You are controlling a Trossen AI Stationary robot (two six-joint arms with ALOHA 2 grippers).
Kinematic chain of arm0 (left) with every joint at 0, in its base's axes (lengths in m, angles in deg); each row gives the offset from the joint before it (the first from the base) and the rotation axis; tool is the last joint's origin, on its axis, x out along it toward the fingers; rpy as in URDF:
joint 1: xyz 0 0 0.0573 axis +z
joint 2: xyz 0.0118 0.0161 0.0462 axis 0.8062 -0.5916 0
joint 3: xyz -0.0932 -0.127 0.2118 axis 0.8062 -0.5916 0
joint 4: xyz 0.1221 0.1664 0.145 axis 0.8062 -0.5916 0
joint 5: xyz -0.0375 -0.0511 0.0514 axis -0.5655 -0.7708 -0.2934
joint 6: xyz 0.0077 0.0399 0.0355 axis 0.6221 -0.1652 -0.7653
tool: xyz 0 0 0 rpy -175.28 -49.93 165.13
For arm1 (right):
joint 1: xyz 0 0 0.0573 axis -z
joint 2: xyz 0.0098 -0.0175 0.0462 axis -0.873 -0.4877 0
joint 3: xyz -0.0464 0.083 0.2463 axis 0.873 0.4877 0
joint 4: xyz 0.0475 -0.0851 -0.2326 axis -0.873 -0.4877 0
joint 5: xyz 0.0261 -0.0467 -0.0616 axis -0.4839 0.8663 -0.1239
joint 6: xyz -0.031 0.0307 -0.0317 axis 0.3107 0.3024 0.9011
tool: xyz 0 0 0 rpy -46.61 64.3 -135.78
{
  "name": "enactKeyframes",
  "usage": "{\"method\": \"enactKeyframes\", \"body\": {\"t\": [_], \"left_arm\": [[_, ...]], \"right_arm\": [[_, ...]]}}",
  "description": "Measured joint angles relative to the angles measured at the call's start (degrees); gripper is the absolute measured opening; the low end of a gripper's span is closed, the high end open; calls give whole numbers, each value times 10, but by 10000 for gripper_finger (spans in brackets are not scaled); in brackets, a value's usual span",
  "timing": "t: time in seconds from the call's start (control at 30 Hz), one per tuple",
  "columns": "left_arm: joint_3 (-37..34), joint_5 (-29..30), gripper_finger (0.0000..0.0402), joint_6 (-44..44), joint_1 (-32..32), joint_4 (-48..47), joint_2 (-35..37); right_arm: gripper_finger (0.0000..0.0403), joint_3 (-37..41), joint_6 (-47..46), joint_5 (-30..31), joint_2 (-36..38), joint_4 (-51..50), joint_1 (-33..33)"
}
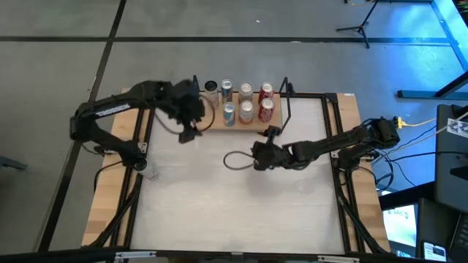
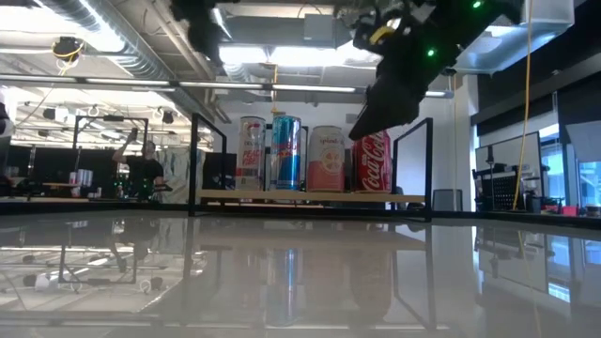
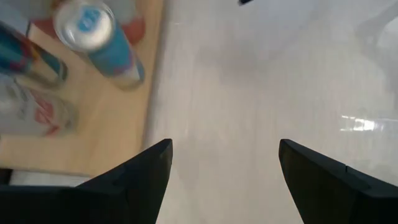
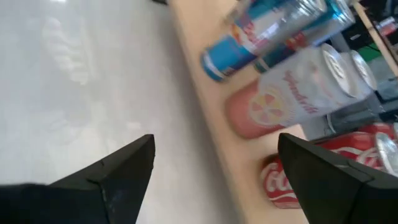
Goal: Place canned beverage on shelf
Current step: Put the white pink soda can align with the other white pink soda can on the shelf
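Note:
The shelf (image 1: pixel 247 123), a light-wood board with thin black uprights, stands at the table's far middle. Several cans stand upright on it in two rows: blue (image 1: pixel 229 113), pink-and-white (image 1: pixel 246 111) and red (image 1: pixel 266 109) in front. The low view shows the blue can (image 2: pixel 285 153) and the red cola can (image 2: pixel 374 161). My left gripper (image 1: pixel 191 120) (image 3: pixel 224 162) hangs open and empty above the table at the shelf's left end. My right gripper (image 1: pixel 262 150) (image 4: pixel 214 162) is open and empty, above the table just in front of the shelf's right half.
A black cable loop (image 1: pixel 234 159) sticks out from my right wrist above the white tabletop (image 1: pixel 234 212). The shelf's black uprights (image 2: pixel 195 164) stand at both its ends. The table's near half is bare white surface. A person (image 2: pixel 146 174) stands far off in the room behind.

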Motion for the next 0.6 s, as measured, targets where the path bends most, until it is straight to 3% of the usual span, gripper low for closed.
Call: {"method": "enactKeyframes", "body": {"t": [0.3,0.6], "left_arm": [[-155,64,283,137,-87,36,147],[-201,101,283,359,-247,-29,251]], "right_arm": [[340,0,-79,-1,0,29,-60],[340,0,-111,-60,0,94,-128]]}}
